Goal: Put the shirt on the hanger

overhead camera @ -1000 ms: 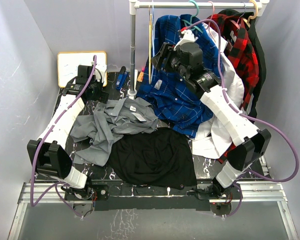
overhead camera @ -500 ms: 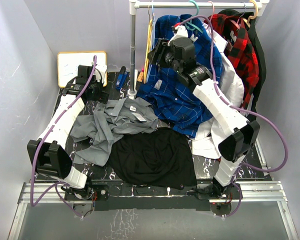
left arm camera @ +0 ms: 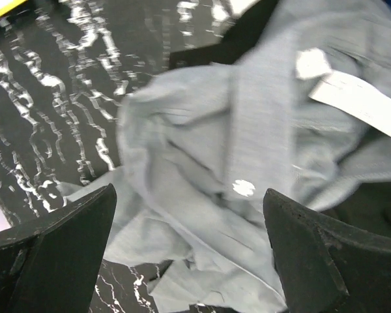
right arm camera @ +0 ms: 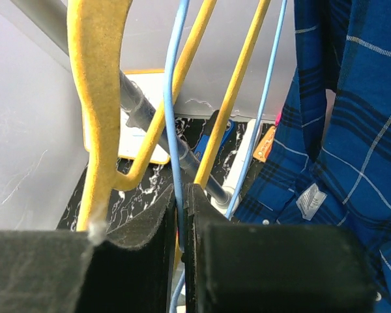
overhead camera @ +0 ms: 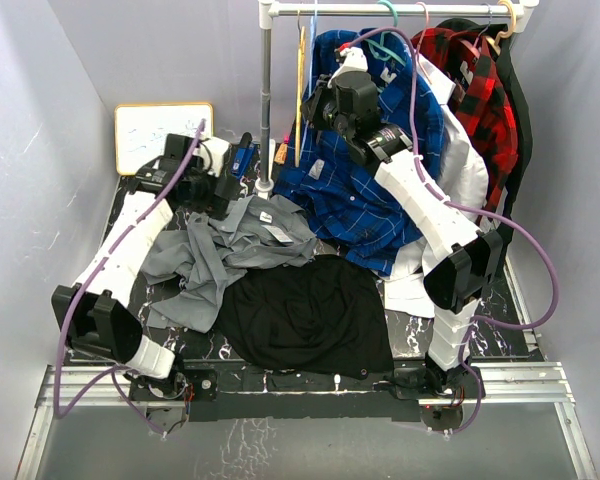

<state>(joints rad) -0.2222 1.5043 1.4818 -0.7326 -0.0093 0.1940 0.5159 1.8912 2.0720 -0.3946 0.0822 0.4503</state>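
The grey shirt [overhead camera: 230, 245] lies crumpled on the table left of centre. In the left wrist view the shirt [left arm camera: 247, 130] fills the frame below my left gripper [left arm camera: 189, 222], which hovers over it open and empty. From above, the left gripper [overhead camera: 235, 192] sits at the shirt's far edge. The light-blue hanger [right arm camera: 171, 98] hangs from the rack among yellow hangers [right arm camera: 101, 98]. My right gripper [right arm camera: 181, 190] is shut on its thin wire, up by the rail, where the right gripper [overhead camera: 315, 105] sits left of the blue plaid shirt.
The rack's pole [overhead camera: 266, 100] stands behind the grey shirt. A blue plaid shirt [overhead camera: 360, 190], a red plaid shirt [overhead camera: 480, 90] and a white garment [overhead camera: 460, 170] hang at the right. A black cloth [overhead camera: 305, 315] covers the near middle. A whiteboard [overhead camera: 160, 130] leans at back left.
My right gripper moved left to the hangers and shut on the light-blue wire. My left arm swung right, over the grey shirt's far edge.
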